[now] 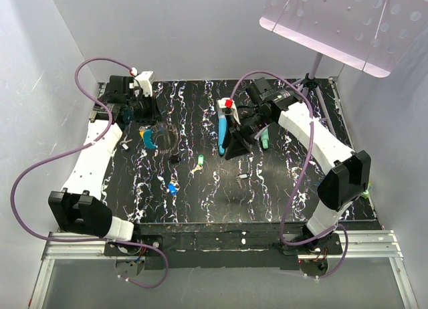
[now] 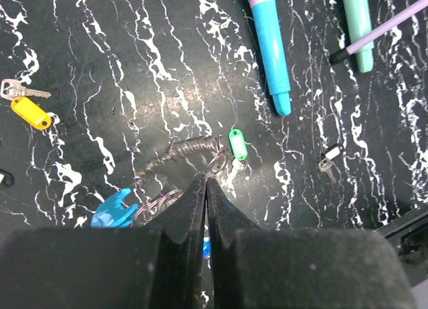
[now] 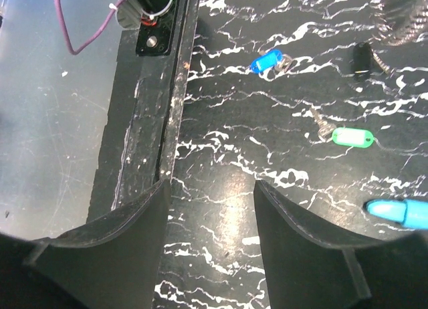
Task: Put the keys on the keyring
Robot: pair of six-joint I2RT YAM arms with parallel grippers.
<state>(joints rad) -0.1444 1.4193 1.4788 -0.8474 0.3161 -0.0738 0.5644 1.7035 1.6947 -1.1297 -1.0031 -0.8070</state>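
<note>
Left gripper (image 2: 205, 183) is clenched tight, tips right at the beaded chain of the keyring (image 2: 179, 152) toward the left edge of the worktop (image 1: 267, 188), probably to pin it. A green-tagged key (image 2: 237, 143) lies just beside. Right gripper (image 3: 210, 183) hangs spread and empty mid-worktop, free to reach the blue-tagged key (image 3: 267, 60).

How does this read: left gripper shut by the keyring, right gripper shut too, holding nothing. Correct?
No. The right gripper is open, jaws apart, holding nothing, as the right wrist view shows. The left gripper is shut by the keyring.
</note>
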